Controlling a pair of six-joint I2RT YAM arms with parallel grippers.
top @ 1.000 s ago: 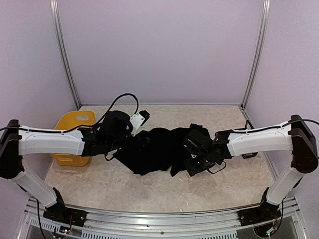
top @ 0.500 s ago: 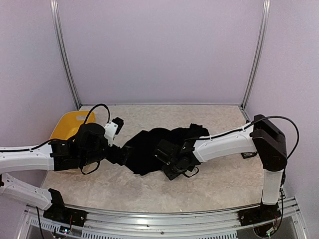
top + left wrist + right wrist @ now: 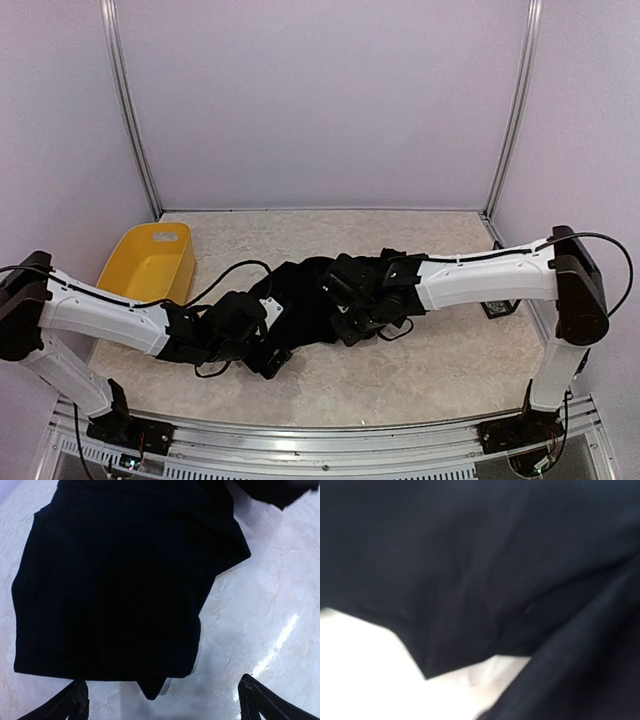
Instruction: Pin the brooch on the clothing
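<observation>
Two arms crowd the crumpled soft black T-shirt [image 3: 300, 290] in the middle of the counter [image 3: 450, 355], no brooch visible: left hand [image 3: 165, 702] open at its 7 o'clock, right hand [image 3: 350, 300] at 3 o'clock, grip unclear, so spreading it flat probably comes next.

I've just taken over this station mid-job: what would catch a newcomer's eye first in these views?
A crumpled black soft-fabric T-shirt lies mid-table, approached from both sides: the left gripper open at its near edge, the right gripper dark against the cloth, its state unreadable. A yellow plastic bin sits at the far left; no brooch shows in any view.
</observation>
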